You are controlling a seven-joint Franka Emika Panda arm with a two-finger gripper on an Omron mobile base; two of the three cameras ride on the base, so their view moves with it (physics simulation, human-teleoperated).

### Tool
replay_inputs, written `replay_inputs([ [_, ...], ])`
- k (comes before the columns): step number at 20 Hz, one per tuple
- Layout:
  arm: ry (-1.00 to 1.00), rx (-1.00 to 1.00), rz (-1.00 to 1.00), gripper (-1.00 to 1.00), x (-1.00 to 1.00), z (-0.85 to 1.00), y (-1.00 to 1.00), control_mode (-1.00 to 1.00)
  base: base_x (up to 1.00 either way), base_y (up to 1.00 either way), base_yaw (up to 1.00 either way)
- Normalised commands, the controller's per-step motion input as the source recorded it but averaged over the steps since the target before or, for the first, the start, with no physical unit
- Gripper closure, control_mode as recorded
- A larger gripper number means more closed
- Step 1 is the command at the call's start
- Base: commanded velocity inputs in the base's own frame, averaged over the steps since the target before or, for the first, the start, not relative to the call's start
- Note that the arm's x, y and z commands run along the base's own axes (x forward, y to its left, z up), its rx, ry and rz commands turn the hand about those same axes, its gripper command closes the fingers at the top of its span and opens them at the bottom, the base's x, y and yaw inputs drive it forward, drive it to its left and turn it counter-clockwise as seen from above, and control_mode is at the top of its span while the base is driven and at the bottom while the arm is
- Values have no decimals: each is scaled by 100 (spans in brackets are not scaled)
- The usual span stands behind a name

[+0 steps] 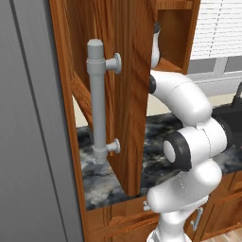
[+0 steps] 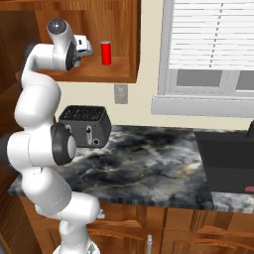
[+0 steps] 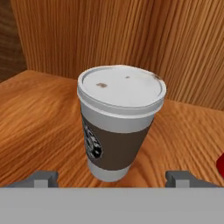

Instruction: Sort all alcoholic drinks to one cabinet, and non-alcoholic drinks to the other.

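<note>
Claw released, fingertips spread wide either side of the coffee cup, not touching it. Cup upright on the wooden cabinet shelf, white lid on, brown sleeve with a round logo, cabinet back wall just behind it. Red can upright on the same shelf, near the hand in the right base view; its red edge shows at the right of the hand view. Cabinet door swung open, grey bar handle facing the left base camera. Black toaster on the marbled tabletop below the cabinet, dark sink at the right.
</note>
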Motion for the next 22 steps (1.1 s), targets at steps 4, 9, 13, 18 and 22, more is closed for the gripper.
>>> replay_inputs([
  [4, -3, 1, 0, -100, -3, 0, 0, -100, 0, 0, 0],
  [9, 0, 1, 0, -100, -40, 0, -1, -100, 0, 0, 0],
  [13, -2, 1, 0, -100, -56, 0, -8, -100, 0, 0, 0],
  [18, -5, 1, -1, -100, -58, 2, -17, -100, 0, 0, 0],
  [22, -8, 0, -1, -100, -59, 9, -21, -100, 0, 0, 0],
])
